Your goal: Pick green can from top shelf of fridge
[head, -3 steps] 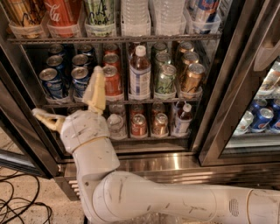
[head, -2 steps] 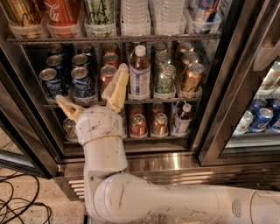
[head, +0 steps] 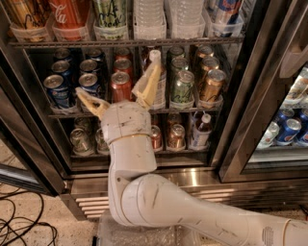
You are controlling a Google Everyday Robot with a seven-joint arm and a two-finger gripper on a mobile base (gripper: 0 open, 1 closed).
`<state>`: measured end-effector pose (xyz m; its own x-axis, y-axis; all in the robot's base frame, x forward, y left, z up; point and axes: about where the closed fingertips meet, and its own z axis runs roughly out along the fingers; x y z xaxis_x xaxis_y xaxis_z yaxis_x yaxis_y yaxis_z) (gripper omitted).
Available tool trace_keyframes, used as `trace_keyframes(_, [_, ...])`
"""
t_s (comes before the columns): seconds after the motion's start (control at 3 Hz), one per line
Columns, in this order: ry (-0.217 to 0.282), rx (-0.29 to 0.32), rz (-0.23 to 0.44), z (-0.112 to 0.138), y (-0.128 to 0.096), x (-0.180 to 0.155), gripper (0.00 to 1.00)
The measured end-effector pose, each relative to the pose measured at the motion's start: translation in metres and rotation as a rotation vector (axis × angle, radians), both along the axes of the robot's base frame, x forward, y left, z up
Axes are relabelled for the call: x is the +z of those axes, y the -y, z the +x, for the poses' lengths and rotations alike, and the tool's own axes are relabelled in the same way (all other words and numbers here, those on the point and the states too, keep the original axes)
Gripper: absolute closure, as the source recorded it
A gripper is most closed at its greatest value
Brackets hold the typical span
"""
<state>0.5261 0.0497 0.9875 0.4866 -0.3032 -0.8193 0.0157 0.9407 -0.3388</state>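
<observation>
The green can (head: 110, 13), pale green and white with black script, stands in a clear tray on the top shelf (head: 192, 41) of the fridge (head: 240, 120), third from the left; its top is cut off by the view's upper edge. My gripper (head: 120, 93) is open and empty, its two tan fingers (head: 148, 86) spread wide in front of the middle shelf, well below the green can and a little to its right. It touches nothing. The white arm rises from the bottom of the view.
On the top shelf a gold can (head: 28, 14) and a red Coca-Cola can (head: 72, 14) stand left of the green can, and clear water bottles (head: 149, 14) right of it. Short cans fill the lower racks. A neighbouring cooler with blue cans (head: 288, 129) is at right. Cables (head: 19, 226) lie on the floor.
My gripper has risen and moved right, from the lower-left of the middle shelf to in front of its centre. It stays open. The cans have not moved.
</observation>
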Motion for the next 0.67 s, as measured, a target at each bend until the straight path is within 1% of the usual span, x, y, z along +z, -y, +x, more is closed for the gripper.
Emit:
trace_keyframes(0.33, [-0.044, 0.301, 0.084, -0.007, -0.059, -0.002, 0.06])
trace_keyframes(0.67, [-0.022, 0.527, 0.147, -0.033, -0.116, 0.010, 0.16])
